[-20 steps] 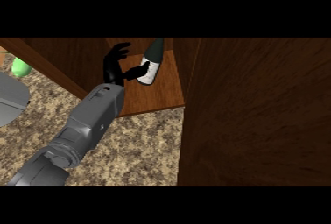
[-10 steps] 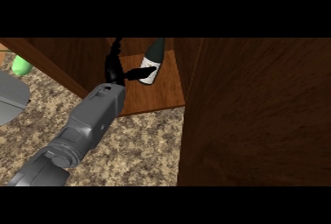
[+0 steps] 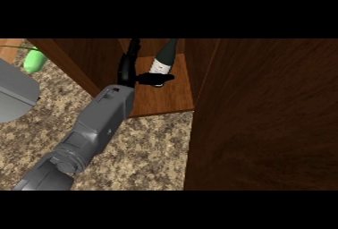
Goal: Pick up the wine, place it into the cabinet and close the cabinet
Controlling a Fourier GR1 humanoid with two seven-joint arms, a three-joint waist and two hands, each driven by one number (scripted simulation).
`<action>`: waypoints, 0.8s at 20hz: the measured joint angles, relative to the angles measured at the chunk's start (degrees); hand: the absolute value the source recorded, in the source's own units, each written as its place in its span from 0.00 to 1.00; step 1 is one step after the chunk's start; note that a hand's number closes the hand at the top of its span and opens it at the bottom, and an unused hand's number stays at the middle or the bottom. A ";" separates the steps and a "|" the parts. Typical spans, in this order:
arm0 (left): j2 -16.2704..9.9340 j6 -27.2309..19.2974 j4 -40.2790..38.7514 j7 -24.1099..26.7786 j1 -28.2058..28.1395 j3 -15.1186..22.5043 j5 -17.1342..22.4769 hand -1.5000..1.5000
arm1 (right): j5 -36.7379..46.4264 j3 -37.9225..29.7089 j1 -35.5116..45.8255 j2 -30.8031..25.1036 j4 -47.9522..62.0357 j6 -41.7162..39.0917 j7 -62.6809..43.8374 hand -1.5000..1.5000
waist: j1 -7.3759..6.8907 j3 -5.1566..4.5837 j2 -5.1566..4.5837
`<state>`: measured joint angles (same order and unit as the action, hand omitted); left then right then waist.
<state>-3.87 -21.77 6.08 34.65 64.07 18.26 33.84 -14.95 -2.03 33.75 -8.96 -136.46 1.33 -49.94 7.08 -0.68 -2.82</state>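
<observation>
One wine (image 3: 162, 61) inside cabinet (image 3: 165, 96)

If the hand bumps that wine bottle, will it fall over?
Probably, yes. The wine bottle looks tall and narrow, so a sideways nudge could tip it on the cabinet shelf. Being round, it might then roll. The hand sits right beside it, thumb at its base.

My left hand (image 3: 129, 71) is up inside the cabinet (image 3: 173, 96), fingers straight, thumb poking right against the wine (image 3: 162, 62) bottle's base. Bottle stands just right of my fingers.
</observation>
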 measured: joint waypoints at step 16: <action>3.29 15.90 12.50 1.45 -2.02 -3.24 2.25 0.00 | 1.26 -2.26 -0.91 -2.86 -0.47 2.56 -2.83 0.00 | -6.46 0.52 2.79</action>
<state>-0.58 -5.88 18.59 36.10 62.04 15.02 36.09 -13.69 -4.29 32.84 -11.82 -136.93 3.89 -52.77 0.62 -0.17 -0.03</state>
